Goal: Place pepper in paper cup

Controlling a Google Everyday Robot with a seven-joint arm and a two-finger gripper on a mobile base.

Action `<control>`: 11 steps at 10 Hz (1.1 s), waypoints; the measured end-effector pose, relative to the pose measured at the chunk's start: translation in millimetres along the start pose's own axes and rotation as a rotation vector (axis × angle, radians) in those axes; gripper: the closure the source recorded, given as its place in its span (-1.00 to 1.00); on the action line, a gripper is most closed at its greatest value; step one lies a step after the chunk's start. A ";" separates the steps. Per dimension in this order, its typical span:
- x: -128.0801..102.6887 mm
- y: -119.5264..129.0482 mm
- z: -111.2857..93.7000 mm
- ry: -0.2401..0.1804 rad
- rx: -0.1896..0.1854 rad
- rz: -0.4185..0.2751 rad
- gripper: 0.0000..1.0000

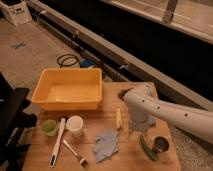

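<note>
The pepper (147,148) lies flat on the wooden table (125,162), near its front right corner; you will see it dark green, slim and slightly bent, running from upper left to lower right; its right side is just beside the dark metal cup (161,145), and whether the two touch you cannot tell from this view. The paper cup (75,125) stands upright well apart to the left, on the front half of the table, in front of the yellow tub (67,90); just left of it sits a translucent green cup (49,127), and between those two a long white utensil (57,143) lies pointing toward the front edge. A fork-like tool (75,152) lies in front of the paper cup; a crumpled blue-grey cloth (106,144) lies between the paper cup and the pepper; a small yellow corn-like piece (118,119) lies just behind the cloth. Your white arm (170,114) comes in from the right, bends over the back right part of the table and turns downward; the gripper (136,127) hangs below that bend, just right of the corn-like piece and behind the pepper, apart from it; its jaws stand wide, with nothing in them that you can see; the pepper is on the wood, not in the hand.
</note>
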 end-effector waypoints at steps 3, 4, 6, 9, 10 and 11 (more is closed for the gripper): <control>0.5 1.6 0.2 0.000 0.000 0.007 -0.22; 1.1 2.6 -0.5 0.009 -0.003 0.000 -0.22; 4.2 15.7 -8.2 0.067 -0.017 -0.031 -0.22; 9.0 13.1 -2.2 0.077 -0.028 -0.052 -0.22; 9.9 15.2 1.9 0.074 -0.026 -0.055 -0.22; 12.3 16.0 6.8 0.073 -0.022 -0.064 -0.22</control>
